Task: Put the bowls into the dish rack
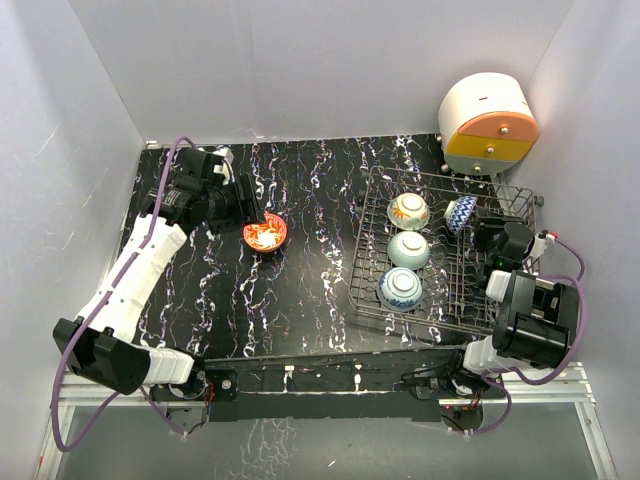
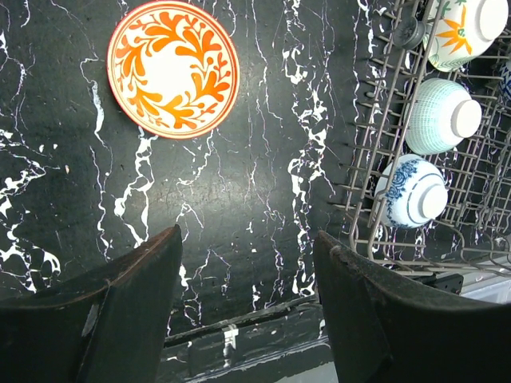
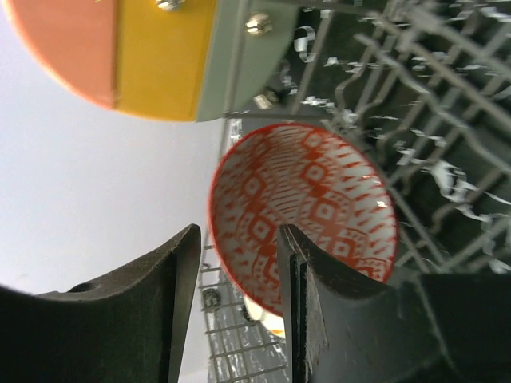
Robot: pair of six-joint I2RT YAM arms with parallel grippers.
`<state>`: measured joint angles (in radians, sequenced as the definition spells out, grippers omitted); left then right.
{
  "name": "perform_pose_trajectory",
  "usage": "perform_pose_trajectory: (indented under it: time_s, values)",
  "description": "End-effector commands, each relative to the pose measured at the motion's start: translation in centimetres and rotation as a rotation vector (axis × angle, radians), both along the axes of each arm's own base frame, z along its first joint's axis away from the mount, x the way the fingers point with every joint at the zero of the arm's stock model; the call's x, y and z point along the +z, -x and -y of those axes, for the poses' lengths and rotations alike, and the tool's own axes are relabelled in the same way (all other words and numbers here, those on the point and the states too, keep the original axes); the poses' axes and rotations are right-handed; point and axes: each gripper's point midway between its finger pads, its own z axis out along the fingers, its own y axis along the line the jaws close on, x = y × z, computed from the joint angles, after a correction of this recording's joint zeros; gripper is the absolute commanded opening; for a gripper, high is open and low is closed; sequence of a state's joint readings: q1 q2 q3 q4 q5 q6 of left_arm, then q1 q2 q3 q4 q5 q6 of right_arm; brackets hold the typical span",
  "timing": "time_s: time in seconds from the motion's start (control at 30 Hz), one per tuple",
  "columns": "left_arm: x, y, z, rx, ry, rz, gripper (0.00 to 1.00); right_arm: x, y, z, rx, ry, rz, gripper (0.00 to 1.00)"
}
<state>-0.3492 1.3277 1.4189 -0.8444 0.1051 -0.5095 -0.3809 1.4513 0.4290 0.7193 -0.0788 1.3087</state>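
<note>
Top external: orange bowl (image 1: 265, 234) alone on the counter (image 1: 310, 290), the other bowls in the rack (image 1: 455, 295).
Left gripper (image 2: 246, 239) hangs wide and empty over the counter, near the orange bowl, which sits upright well left of the rack. Flower bowl (image 1: 408, 211), teal bowl (image 1: 408, 249) and blue bowl (image 1: 400, 288) stand tipped in a row in the rack, feet showing. Red bowl (image 3: 319, 199) stands on edge at the rack's far end, near the drawer unit (image 1: 488, 125). Right gripper (image 3: 238, 235) is partly open astride its rim, not clamped.
</note>
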Motion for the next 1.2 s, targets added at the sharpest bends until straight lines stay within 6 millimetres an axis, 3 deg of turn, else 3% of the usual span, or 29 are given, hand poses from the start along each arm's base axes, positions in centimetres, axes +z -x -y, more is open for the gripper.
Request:
perform_pose_trajectory:
  time_s: [0.0,0.07,0.5,0.57,0.7,0.83,1.0,1.17]
  values:
    - [0.6,0.9,0.1,-0.012,0.027,0.012,0.64,-1.3,1.1,1.6,-0.065,0.035,-0.138,0.46]
    - [0.7,1.1,0.1,-0.013,0.03,0.013,0.64,-1.0,1.1,1.9,-0.064,0.072,-0.188,0.46]
    - [0.8,1.5,0.0,-0.011,0.037,0.027,0.64,6.2,-0.5,2.5,0.092,0.4,-0.3,0.54]
    - [0.8,1.6,0.0,-0.012,0.038,0.027,0.64,7.4,-1.6,1.7,0.159,0.457,-0.293,0.57]
    - [0.9,1.6,-0.3,-0.007,0.029,0.031,0.64,8.4,-4.0,-2.0,0.374,0.529,-0.252,0.58]
    - [0.7,1.9,-0.5,-0.005,0.02,0.031,0.64,9.4,-5.1,-5.3,0.504,0.612,-0.248,0.63]
    - [0.5,2.0,-0.6,-0.003,0.016,0.031,0.64,7.8,-5.6,-6.9,0.607,0.574,-0.269,0.65]
    - [0.5,2.0,-0.9,-0.002,0.005,0.037,0.65,6.0,-5.8,-5.1,0.529,0.581,-0.359,0.66]
